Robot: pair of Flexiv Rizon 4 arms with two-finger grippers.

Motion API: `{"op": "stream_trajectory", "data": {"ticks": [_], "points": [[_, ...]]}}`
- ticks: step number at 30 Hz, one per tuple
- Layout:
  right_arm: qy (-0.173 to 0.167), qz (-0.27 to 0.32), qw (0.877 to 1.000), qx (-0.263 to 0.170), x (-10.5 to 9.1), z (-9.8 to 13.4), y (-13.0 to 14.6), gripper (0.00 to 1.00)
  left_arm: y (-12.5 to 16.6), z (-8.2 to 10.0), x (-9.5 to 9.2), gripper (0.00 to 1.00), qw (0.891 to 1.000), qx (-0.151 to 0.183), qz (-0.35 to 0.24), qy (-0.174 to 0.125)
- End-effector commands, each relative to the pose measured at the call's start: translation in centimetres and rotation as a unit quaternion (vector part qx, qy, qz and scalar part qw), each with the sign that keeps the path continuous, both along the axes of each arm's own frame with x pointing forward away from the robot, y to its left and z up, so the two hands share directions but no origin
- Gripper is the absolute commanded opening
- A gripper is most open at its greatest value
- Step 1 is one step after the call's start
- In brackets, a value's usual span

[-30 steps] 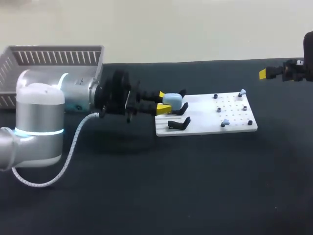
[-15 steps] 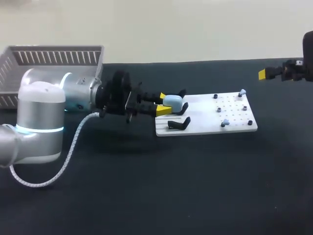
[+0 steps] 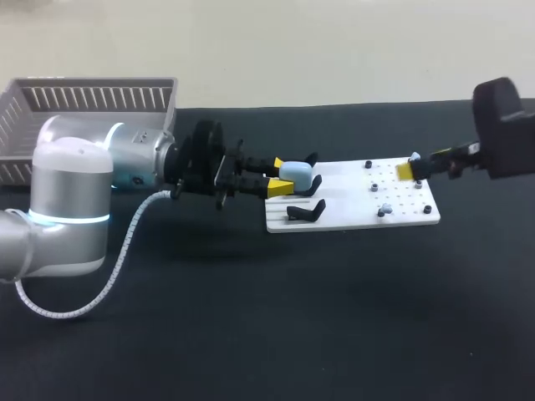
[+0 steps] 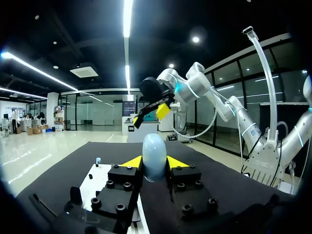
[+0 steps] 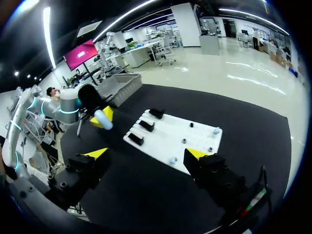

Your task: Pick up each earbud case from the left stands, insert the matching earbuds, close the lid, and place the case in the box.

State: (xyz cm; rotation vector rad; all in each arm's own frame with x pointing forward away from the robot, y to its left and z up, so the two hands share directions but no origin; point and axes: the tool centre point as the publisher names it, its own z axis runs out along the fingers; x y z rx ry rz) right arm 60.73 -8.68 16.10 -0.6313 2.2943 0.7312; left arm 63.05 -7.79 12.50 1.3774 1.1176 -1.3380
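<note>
Head view: the left tool [image 3: 276,176] clamps the blue case [image 3: 297,174] at the stands [image 3: 304,210]. The right tool [image 3: 407,170] hovers over the board [image 3: 351,219].

Left wrist view: both fingers pinch the case [image 4: 154,151].

Right wrist view: the right tool [image 5: 147,153] gapes with nothing in it, earbuds [image 5: 172,160] ahead.

It looks early: inserting, closing and the box [image 3: 100,98] all remain.

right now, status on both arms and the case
Left end effector shut on case, at the far stand. Right end effector open, above the board. Nothing in the way.

White board [image 5: 165,131] lies ahead of the wide-spread right pincer [image 5: 146,153].
</note>
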Motion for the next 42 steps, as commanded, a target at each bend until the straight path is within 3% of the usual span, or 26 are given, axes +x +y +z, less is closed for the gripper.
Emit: {"op": "stream_trajectory", "data": {"ticks": [1,8,14,27,42], "points": [[0.002,0.008,1.000,0.002,-1.6,0.1,2.3,1.00,0.0,-0.1,0.0,0.00,1.000,-0.001,0.000,-0.001],[0.016,0.034,0.999,0.013,-3.5,0.1,6.4,1.00,0.0,-0.1,0.0,0.00,1.000,-0.001,0.000,-0.001],[0.020,0.049,0.998,0.024,-3.9,0.2,9.3,1.00,0.0,-0.1,0.0,0.00,1.000,-0.001,0.000,-0.001],[0.041,0.040,0.998,0.035,-1.7,-0.6,13.8,1.00,0.0,-0.1,0.0,0.00,1.000,-0.001,0.000,-0.001],[0.073,0.014,0.996,0.046,1.0,-2.9,14.7,1.00,0.0,-0.1,0.0,0.00,1.000,-0.001,0.000,-0.001]]}}
